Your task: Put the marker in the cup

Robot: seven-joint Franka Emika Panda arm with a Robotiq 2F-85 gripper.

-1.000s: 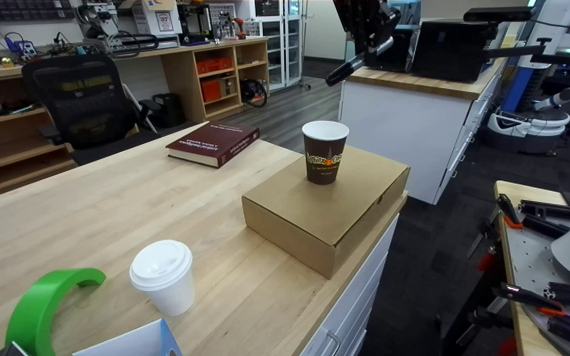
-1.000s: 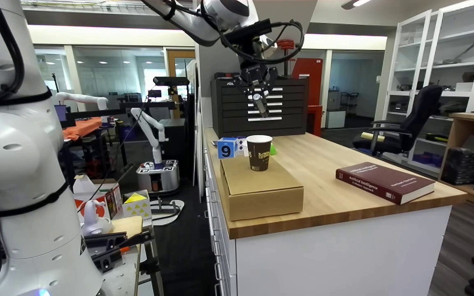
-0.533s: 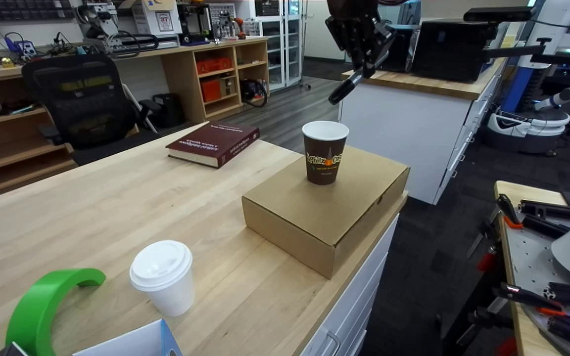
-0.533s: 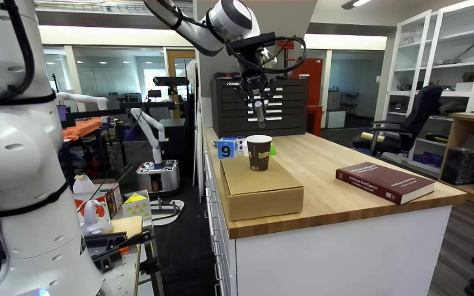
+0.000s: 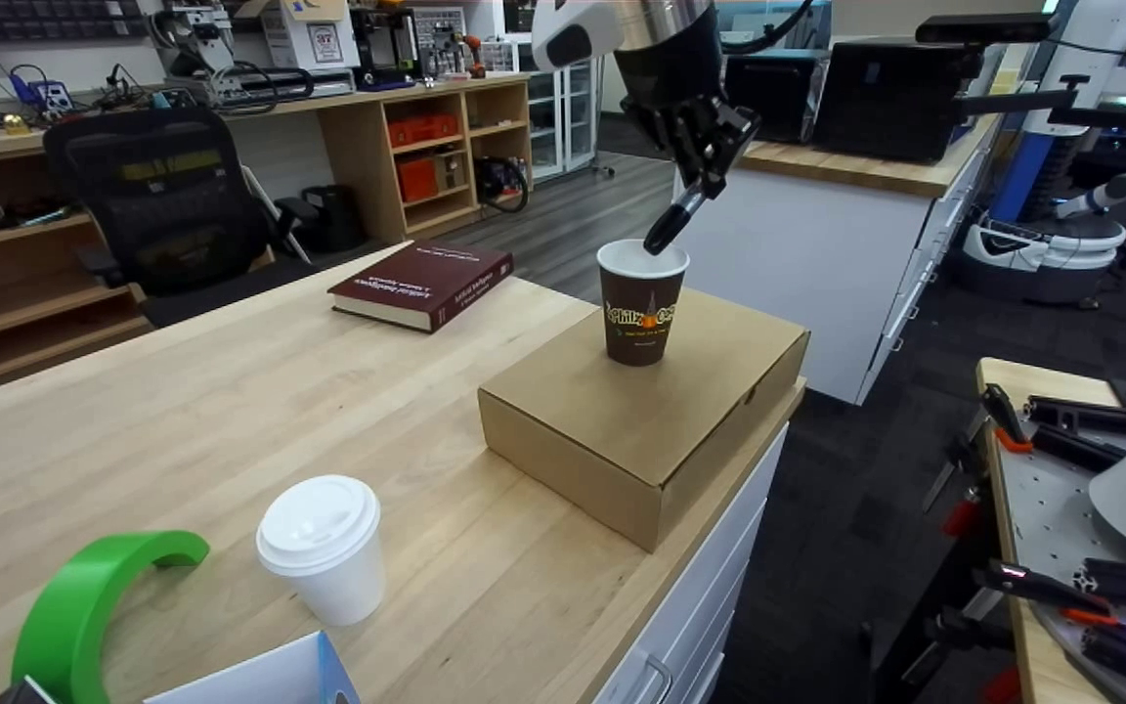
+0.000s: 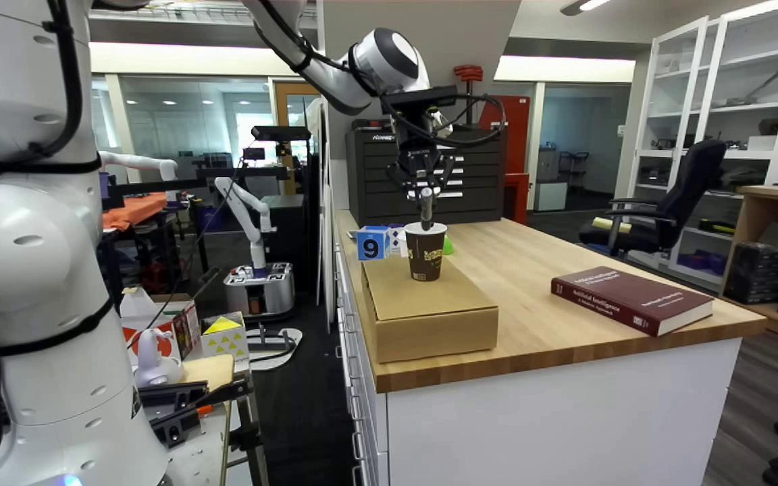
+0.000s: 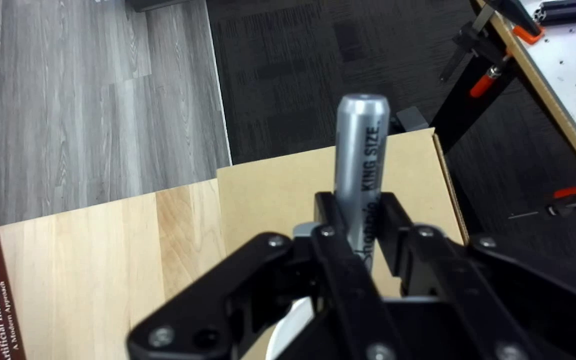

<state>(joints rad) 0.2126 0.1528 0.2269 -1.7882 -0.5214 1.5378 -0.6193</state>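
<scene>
Silver barrel, dark end: the marker (image 7: 362, 150), clasped by the tool (image 7: 357, 206), squeezed from both sides partway along, silver end sticking out beyond the grip. Cup (image 5: 639, 305) upright on a box (image 6: 436, 337), box on the worktop (image 5: 231, 411). Key relation: cup lies below the tool and slightly aside; dark end leads, right at the cup's mouth. In an exterior view the marker (image 5: 672, 225) leans plainly, dark end low over the opening; in an exterior view the marker (image 6: 427, 212) reads close to vertical. Cannot tell whether the tip is inside the rim or just above it. Judgement: insertion about to begin or just begun. Next move probably wants lowering along the slant, or straightening first; a plain drop may catch the shaft on the rim and push the paper cup over.
</scene>
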